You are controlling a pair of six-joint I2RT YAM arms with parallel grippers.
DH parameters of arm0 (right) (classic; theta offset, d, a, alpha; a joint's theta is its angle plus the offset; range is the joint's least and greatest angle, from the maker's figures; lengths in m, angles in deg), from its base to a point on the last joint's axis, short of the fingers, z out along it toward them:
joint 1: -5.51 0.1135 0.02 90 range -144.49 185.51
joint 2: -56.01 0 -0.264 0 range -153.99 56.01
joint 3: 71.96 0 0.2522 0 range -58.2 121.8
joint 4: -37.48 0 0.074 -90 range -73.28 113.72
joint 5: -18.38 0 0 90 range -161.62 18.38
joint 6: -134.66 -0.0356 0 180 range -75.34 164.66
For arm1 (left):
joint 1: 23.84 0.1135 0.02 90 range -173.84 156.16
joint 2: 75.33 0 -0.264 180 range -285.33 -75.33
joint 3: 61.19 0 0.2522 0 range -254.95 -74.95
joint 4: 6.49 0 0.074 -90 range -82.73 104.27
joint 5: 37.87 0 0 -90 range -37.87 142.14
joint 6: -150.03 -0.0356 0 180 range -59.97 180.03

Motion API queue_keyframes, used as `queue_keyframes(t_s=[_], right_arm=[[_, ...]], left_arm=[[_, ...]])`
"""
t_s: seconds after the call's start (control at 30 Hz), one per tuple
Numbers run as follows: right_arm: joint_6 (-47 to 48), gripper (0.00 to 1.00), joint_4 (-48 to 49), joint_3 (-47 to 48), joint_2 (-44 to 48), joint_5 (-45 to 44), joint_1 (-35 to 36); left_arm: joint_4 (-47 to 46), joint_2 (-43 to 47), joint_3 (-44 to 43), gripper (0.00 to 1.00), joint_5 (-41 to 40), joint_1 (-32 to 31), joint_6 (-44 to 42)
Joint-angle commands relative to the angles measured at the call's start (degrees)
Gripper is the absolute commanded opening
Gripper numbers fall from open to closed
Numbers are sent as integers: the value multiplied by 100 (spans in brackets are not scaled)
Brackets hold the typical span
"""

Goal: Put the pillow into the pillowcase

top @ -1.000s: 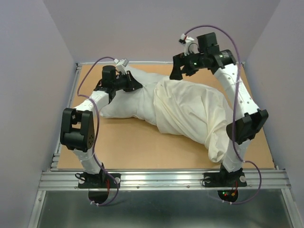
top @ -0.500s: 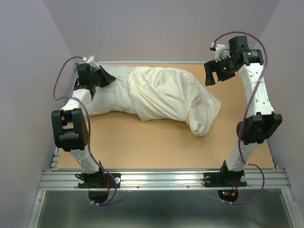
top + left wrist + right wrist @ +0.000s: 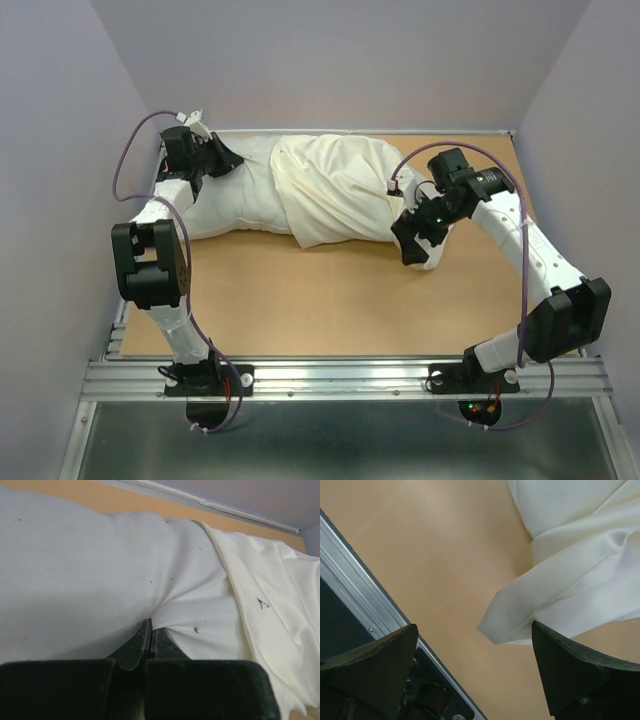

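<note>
Sleeving part done: pillow [image 3: 232,205] far-left on bench [image 3: 320,300], its right half inside pillowcase [image 3: 340,190], left half bare. Left pincer [image 3: 149,632] clamped on pillow cloth. Right pincer [image 3: 474,630] wide, empty, above case's slack right end. Next, likely: grip that end, feed pillow deeper

One pillow [image 3: 232,200], one pillowcase [image 3: 340,185].
</note>
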Motion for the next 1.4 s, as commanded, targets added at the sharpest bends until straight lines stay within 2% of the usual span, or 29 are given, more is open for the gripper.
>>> queue_keyframes(t_s=[0.0, 0.13, 0.23, 0.27, 0.37, 0.4, 0.5, 0.57, 0.6, 0.63, 0.67, 0.7, 0.73, 0.77, 0.8, 0.83, 0.87, 0.9, 0.97, 1.0, 1.07, 1.1, 1.13, 1.17, 1.2, 1.27, 1.3, 1.33, 1.37], right_arm=[[-245, 100, 987, -426, -46, -1189, 221], [-263, 94, 1374, -551, -161, -2150, 248], [-123, 65, 1462, -428, -214, -2476, 248], [-9, 41, 1593, -428, -188, -2642, 248], [263, 1, 1918, -244, -179, -3117, 170], [334, 0, 2015, -113, -188, -3118, 73], [466, 1, 2770, 756, -590, -3179, -585], [362, 1, 3709, 1617, -1047, -3276, -1085], [248, 1, 4104, 1907, -1293, -3372, -1575], [20, 1, 4848, 2171, -1939, -3695, -1763], [-112, 1, 5073, 3053, -2303, -3872, -2069], [-244, 15, 5144, 3601, -2802, -4031, -2151], [-306, 43, 5093, 4303, -3764, -4511, -2169], [-177, 93, 4623, 4945, -4313, -4698, -2143], [-97, 100, 4200, 6326, -4710, -4726, -2099], [-53, 100, 3831, 6775, -5149, -4613, -2081], [-87, 100, 3287, 6971, -5119, -4508, -2072], [-174, 100, 3134, 6886, -4945, -4046, -2072], [-394, 100, 3089, 5222, -3682, -3342, -2072], [-447, 100, 3089, 4058, -3147, -2320, -2072], [-178, 100, 2958, 2979, -2328, -1391, -2020], [-97, 100, 2939, 2591, -1593, -1160, -1828], [-61, 100, 2774, 2004, -1351, -1036, -1635], [0, 100, 2642, 1824, -1122, -913, -1302], [-43, 100, 2553, 1631, -824, -712, -1168], [-323, 96, 2404, 1184, -611, -430, -896], [-394, 93, 2351, 1050, -558, -342, -616], [-560, 89, 2342, 918, -514, -332, -465], [-614, 87, 2350, 752, -522, -323, -351]], left_arm=[[-184, 233, -62, 0, 110, -3, -164], [-184, 321, 35, 0, 180, -12, -217], [-193, 339, 79, 0, 181, -12, -226], [-202, 348, 88, 0, 189, -21, -243], [-202, 339, 62, 0, 251, -64, -339], [-202, 339, 36, 0, 346, -100, -383], [-18, 339, -114, 0, 610, -310, -734], [279, 313, -254, 0, 742, -416, -1006], [377, 313, -281, 0, 786, -625, -1347], [578, 304, -316, 0, 839, -827, -1507], [659, 304, -308, 0, 848, -908, -1657], [694, 304, -273, 0, 866, -995, -1745], [703, 278, -246, 0, 927, -1049, -1764], [712, 260, -176, 0, 980, -1127, -1712], [712, 243, -158, 0, 1067, -1154, -1641], [695, 217, -115, 0, 1242, -1181, -1432], [608, 216, -71, 0, 1279, -1198, -1317], [520, 216, -35, 0, 1305, -1199, -1159], [186, 208, 97, 0, 1262, -1199, -728], [89, 216, 114, 0, 1148, -1190, -622], [-78, 207, 149, 0, 1025, -1164, -385], [-96, 216, 132, 0, 981, -1146, -358], [-105, 242, 71, 13, 945, -1128, -375], [25, 260, 18, 21, 997, -1137, -627], [122, 304, -61, 38, 1050, -1137, -847], [402, 593, -184, 52, 1217, -1137, -1330], [605, 707, -237, 57, 1252, -1154, -1733], [1163, 926, -350, 75, 1296, -1198, -2599], [1526, 1033, -412, 80, 1323, -1233, -3199]])
